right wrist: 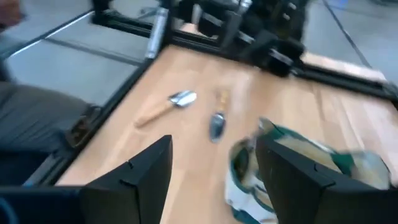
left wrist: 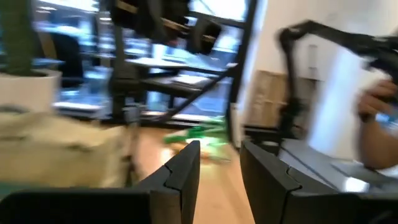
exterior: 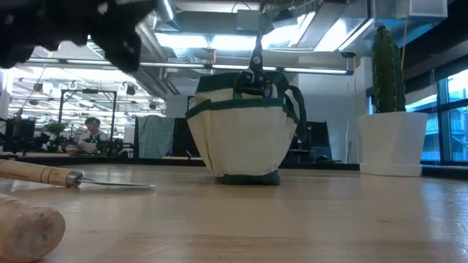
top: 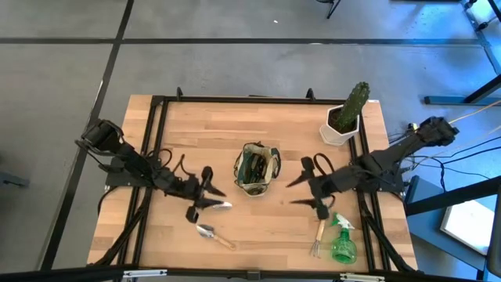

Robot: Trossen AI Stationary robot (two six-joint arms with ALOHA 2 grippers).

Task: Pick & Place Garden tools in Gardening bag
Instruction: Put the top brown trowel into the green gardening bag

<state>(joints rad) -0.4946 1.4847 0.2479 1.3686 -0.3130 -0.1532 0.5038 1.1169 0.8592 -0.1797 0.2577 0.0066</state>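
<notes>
Nearest the front edge of the surface [top: 258,235] lie three garden tools still to be packed: a trowel [top: 214,234] with a wooden handle on the left, a hand fork [top: 318,236] and a green spray bottle [top: 342,243] on the right. Just behind the trowel, the left pincer [top: 210,198] hovers beside a second metal blade [top: 221,206]; its fingers [left wrist: 186,171] stand apart with nothing between them. Opposite, the right pincer [top: 301,192] hangs above the fork, jaws wide and empty. Between the two arms, mid-surface, stands the gardening bag [top: 257,169], upright, its mouth open, with dark-handled tools already inside. At the far right corner sits a cactus [top: 351,110] in a white pot, no part of the task. Judged next step: the left pincer takes a tool. It would do best to close across the handle near its balance point, lift clear, then lower it blade-first through the bag's mouth without snagging the loop handles.
</notes>
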